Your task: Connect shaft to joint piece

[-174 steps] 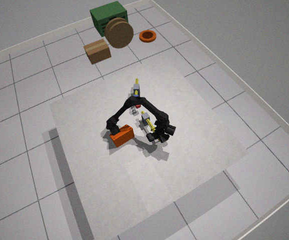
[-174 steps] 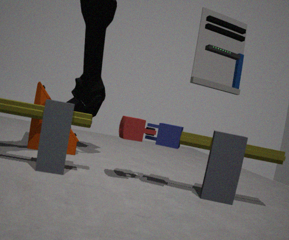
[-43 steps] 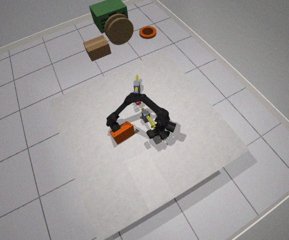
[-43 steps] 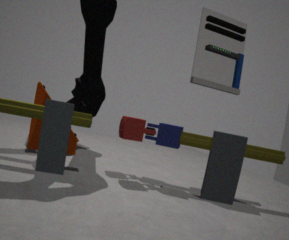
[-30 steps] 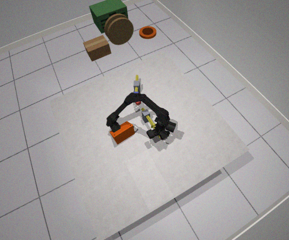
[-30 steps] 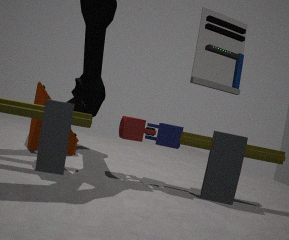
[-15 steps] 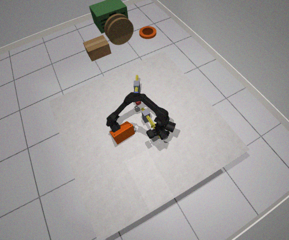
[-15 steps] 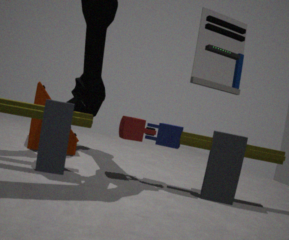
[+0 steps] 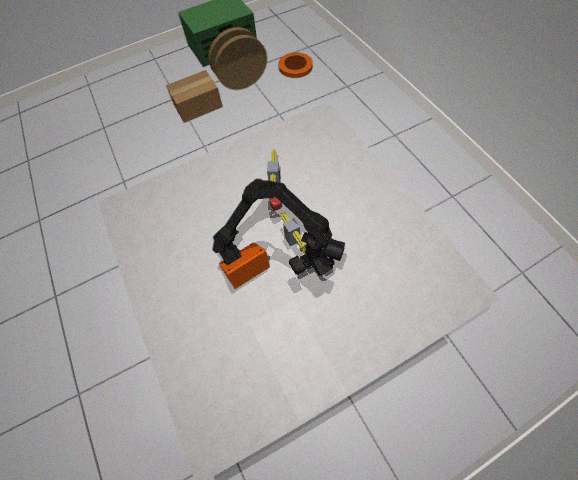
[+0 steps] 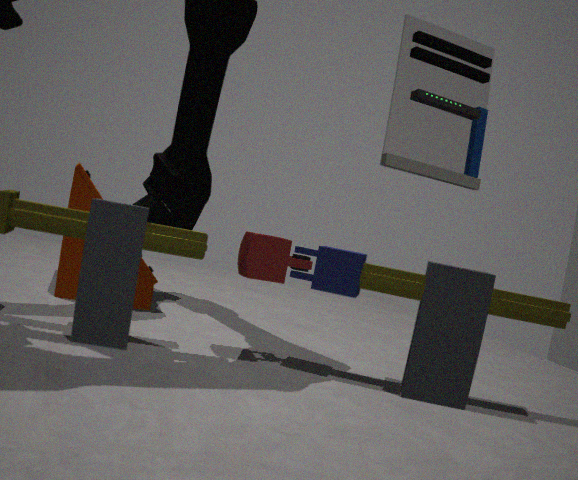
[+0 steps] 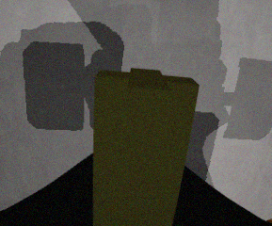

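The red square joint piece [image 9: 275, 203] [image 10: 263, 256] hangs on a blue hinge part [image 10: 337, 270] at the end of the fixed olive shaft [image 10: 527, 305] [image 9: 274, 155], which sits in a grey block [image 10: 447, 335] [image 9: 274, 167]. The second olive shaft [image 10: 175, 241] [image 9: 296, 238] [image 11: 145, 164] runs through its own grey block [image 10: 108, 273] [image 9: 292, 225]. Its tip stands a short gap away from the red piece. My gripper [image 9: 306, 251] is shut on the rear end of the second shaft. In the wrist view the shaft fills the middle and hides the fingertips.
The orange arm base [image 9: 245, 264] [image 10: 74, 242] stands left of the blocks. A green crate [image 9: 217, 25], a wooden spool [image 9: 237, 59], a cardboard box [image 9: 194, 95] and an orange ring [image 9: 295, 64] lie far back. A panel [image 10: 439, 103] hangs on the wall.
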`<state>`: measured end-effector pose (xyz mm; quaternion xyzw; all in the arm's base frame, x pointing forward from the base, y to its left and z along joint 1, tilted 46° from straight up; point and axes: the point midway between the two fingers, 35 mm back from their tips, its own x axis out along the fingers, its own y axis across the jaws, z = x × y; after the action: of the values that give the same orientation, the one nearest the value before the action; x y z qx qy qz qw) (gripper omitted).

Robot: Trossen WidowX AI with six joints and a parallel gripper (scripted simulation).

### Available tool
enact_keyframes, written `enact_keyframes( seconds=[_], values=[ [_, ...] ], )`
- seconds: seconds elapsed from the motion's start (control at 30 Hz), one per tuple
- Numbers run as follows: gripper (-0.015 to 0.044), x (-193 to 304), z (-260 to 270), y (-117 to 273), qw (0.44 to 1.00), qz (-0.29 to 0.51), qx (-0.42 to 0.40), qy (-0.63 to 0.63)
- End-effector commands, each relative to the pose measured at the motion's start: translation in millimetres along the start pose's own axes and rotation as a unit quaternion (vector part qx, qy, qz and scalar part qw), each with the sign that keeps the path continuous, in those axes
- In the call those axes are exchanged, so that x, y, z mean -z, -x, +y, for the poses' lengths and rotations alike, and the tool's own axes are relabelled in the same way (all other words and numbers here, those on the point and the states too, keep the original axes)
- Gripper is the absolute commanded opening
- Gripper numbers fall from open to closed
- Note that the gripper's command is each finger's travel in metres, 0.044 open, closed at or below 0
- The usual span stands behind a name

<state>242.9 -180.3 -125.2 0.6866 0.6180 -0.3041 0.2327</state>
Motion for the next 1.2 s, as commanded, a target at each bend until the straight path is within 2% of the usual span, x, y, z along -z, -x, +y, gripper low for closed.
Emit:
enact_keyframes(
  seconds=[0.0,1.17],
  values=[
    [0.0,7,0,0,1.0,0.0,-0.006,-0.002],
    [0.0,59,1,-1,1.0,0.003,-0.009,-0.003]
  ],
)
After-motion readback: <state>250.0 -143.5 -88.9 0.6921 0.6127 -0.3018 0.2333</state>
